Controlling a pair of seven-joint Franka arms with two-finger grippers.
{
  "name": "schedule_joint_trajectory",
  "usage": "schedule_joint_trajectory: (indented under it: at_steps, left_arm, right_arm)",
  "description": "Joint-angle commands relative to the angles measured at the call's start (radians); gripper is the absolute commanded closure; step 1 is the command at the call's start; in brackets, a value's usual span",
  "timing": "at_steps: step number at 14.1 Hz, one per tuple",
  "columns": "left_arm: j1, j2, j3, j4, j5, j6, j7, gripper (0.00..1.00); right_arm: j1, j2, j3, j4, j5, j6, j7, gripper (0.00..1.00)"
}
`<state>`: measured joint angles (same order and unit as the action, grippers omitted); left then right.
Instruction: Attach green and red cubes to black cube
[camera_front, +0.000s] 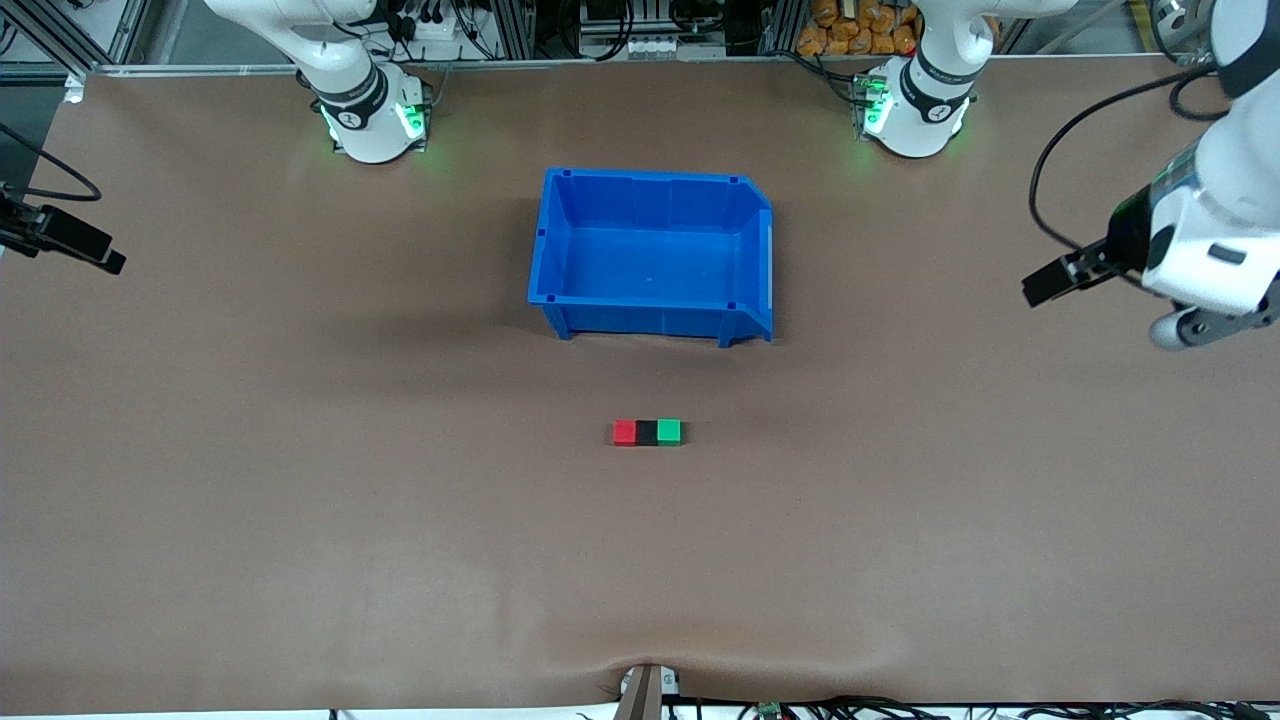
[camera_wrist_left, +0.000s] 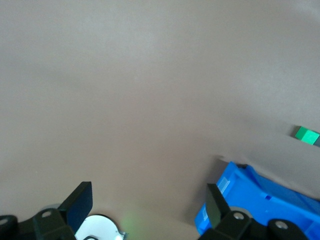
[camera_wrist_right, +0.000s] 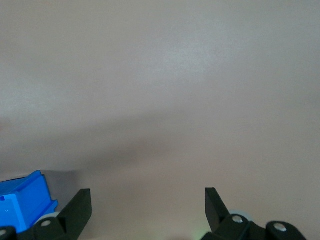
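The red cube (camera_front: 625, 432), the black cube (camera_front: 648, 432) and the green cube (camera_front: 669, 431) lie in one touching row on the brown table, the black one in the middle, nearer to the front camera than the blue bin. The green cube also shows in the left wrist view (camera_wrist_left: 306, 135). My left gripper (camera_front: 1036, 288) (camera_wrist_left: 148, 192) is open and empty, up over the left arm's end of the table. My right gripper (camera_front: 108, 260) (camera_wrist_right: 147, 192) is open and empty, over the right arm's end.
A large blue bin (camera_front: 640, 318) stands in the middle of the table, with nothing in it; it also shows in the left wrist view (camera_wrist_left: 260, 200) and the right wrist view (camera_wrist_right: 22, 202). The arm bases (camera_front: 375, 120) (camera_front: 912, 110) stand along the table's back edge.
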<state>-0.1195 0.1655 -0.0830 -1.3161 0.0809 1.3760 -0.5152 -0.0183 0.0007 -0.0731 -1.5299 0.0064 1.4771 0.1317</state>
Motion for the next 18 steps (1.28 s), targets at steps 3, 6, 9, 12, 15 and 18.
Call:
schedule_joint_trajectory:
  at_steps: [3,6,9,12,15,18]
  left_arm:
    - [0.032,-0.185,0.003,-0.236,-0.003,0.110,0.145,0.00]
    - [0.050,-0.308,0.003,-0.399,-0.009,0.184,0.185,0.00]
    - [0.087,-0.340,-0.017,-0.404,-0.015,0.164,0.253,0.00]
    - [0.080,-0.339,-0.017,-0.384,-0.003,0.163,0.328,0.00]
    - [0.072,-0.334,-0.017,-0.368,-0.010,0.163,0.314,0.00]
    - [0.063,-0.328,-0.008,-0.354,-0.006,0.163,0.336,0.00]
  right_arm:
    - [-0.029,0.007,0.016,0.014,0.021,-0.015,-0.007,0.00]
    - [-0.026,0.007,0.016,0.014,0.021,-0.015,-0.007,0.00]
    - [-0.026,0.005,0.016,0.014,0.021,-0.017,-0.007,0.00]
    - [-0.026,0.007,0.016,0.014,0.021,-0.017,-0.007,0.00]
    - [-0.019,0.007,0.015,0.013,0.021,-0.017,-0.007,0.00]
    - [-0.023,0.007,0.015,0.013,0.021,-0.017,-0.006,0.00]
